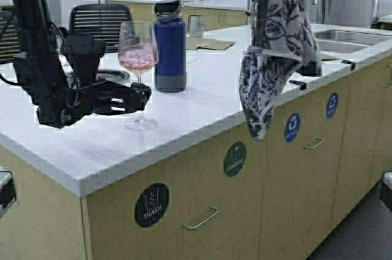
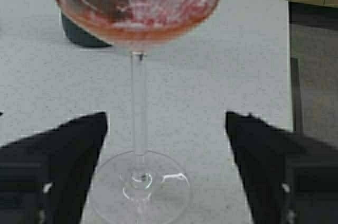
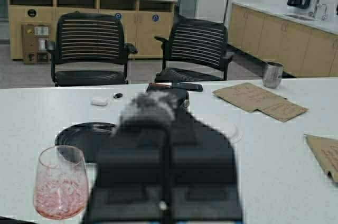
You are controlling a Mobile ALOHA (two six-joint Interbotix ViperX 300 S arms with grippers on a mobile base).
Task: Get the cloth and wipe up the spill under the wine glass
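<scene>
The wine glass (image 1: 138,70) stands upright on the white table (image 1: 202,103), near its front edge, with pink residue clinging inside the bowl. The left end effector (image 1: 139,97) sits low at stem height, its fingers (image 2: 63,155) spread wide on either side of the stem without touching it; the round foot rests on the table between them. Just behind and to the right of the glass stands a dark blue bottle (image 1: 169,48). The right end effector (image 3: 163,182) is raised above the table's right part, its fingers pressed together on the cloth (image 1: 275,45), which hangs down in loose folds past the table's front edge. Farther back lie brown paper sheets (image 1: 211,43) and a steel tumbler (image 1: 196,26).
</scene>
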